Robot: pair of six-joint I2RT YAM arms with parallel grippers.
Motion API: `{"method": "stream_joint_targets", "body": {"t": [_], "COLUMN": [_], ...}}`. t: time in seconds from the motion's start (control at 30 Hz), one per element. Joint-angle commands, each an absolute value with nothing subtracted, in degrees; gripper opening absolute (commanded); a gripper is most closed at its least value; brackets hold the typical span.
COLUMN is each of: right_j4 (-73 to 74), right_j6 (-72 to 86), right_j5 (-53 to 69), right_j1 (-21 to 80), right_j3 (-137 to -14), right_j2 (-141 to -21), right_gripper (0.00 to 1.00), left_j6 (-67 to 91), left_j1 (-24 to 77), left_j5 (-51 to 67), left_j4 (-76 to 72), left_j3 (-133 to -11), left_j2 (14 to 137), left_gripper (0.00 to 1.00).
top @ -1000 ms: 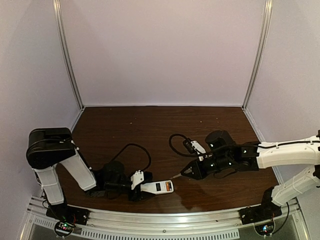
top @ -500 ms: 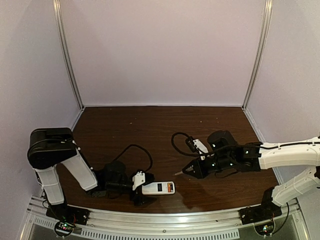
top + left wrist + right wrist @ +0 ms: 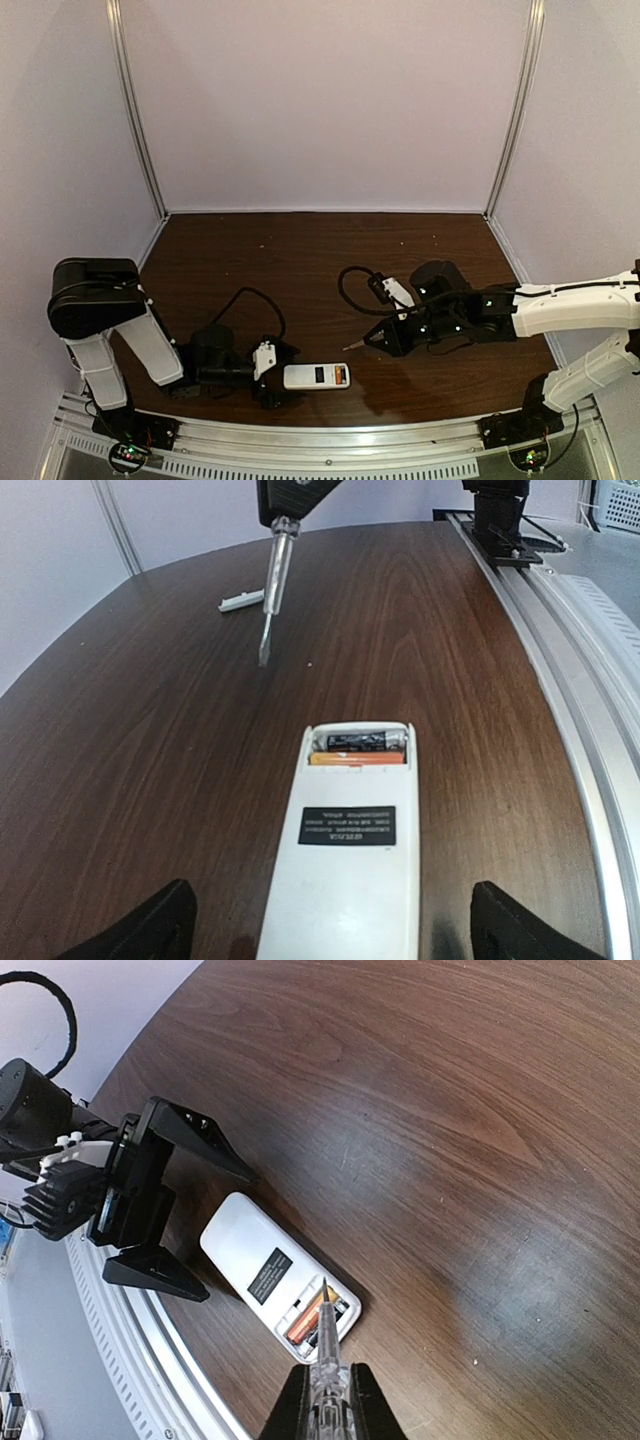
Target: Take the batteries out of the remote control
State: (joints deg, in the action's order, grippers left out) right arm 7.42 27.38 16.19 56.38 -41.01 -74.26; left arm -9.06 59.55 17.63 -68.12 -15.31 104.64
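Note:
The white remote control (image 3: 316,376) lies back up on the dark table near the front edge, its battery bay open. It also shows in the left wrist view (image 3: 350,870) and the right wrist view (image 3: 255,1255). A dark battery (image 3: 365,742) and an orange battery (image 3: 358,760) sit side by side in the bay, also seen in the right wrist view (image 3: 303,1324). My left gripper (image 3: 279,377) is open, its fingertips (image 3: 150,930) either side of the remote's near end, not touching. My right gripper (image 3: 385,340) is shut on a slim screwdriver (image 3: 325,1345), whose tip hangs above the bay.
A small flat white plastic piece (image 3: 240,602) lies on the table beyond the screwdriver (image 3: 272,590). A metal rail (image 3: 320,440) runs along the front edge, close to the remote. Pale walls close in the table at the back and sides.
My left gripper has let go of the remote and drawn back to the left. The remote now lies flat on the table. My right gripper with the screwdriver has shifted only slightly.

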Motion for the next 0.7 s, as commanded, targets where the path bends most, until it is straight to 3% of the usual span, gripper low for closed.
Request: {"method": "stream_joint_targets", "body": {"t": [0.0, 0.33, 0.67], "right_j4": [5.9, 6.2, 3.3], "right_j6": [25.8, 26.1, 28.9], "right_j5": [14.4, 12.7, 11.7], "right_j1": [56.1, 55.7, 53.7], "right_j3": [-42.3, -41.6, -38.4], "right_j2": [-74.0, -70.7, -67.7], "right_gripper": [0.00, 0.00, 0.00], "left_j6": [-9.5, -10.6, -11.7], "left_j1": [57.3, 53.4, 53.3], "left_j5": [18.0, 31.2, 32.9], "left_j4": [-72.4, -70.1, -68.0], "left_j3": [-14.1, -13.1, -14.9], "left_j2": [103.1, 102.7, 104.9], "left_gripper": [0.97, 0.97, 0.97]}}
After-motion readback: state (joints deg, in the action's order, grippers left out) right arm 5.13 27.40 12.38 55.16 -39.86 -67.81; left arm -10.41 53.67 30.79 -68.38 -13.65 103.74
